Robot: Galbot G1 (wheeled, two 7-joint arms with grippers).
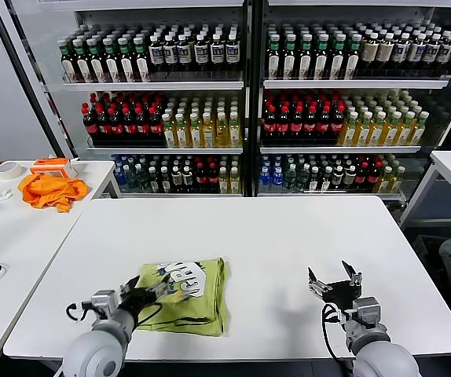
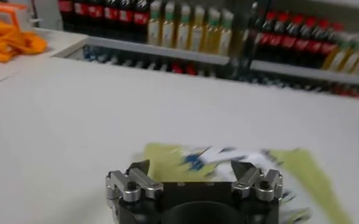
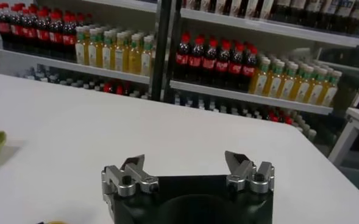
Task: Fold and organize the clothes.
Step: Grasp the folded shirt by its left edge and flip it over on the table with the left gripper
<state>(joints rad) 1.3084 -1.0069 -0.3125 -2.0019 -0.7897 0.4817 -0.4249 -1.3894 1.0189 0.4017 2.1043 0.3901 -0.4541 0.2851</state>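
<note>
I see the light yellow-green cotton T-shirt [image 1: 188, 295] folded on the white table's [image 1: 273, 236] near left; my left gripper [image 1: 148, 293] hovers spread at its edge (probably to tidy), right gripper [image 1: 335, 277] waiting apart, also spread.

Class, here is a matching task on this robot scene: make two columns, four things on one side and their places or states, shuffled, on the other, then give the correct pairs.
Things:
1. light yellow-green cotton T-shirt
2. bright orange cloth
3. left gripper
4. right gripper

Places or states:
A. open over bare white table, away from any cloth
B. bunched on the side table at far left
C. folded on the main table, white print facing up
D. open at the folded shirt's near left edge

Pairs: 1-C, 2-B, 3-D, 4-A
</note>
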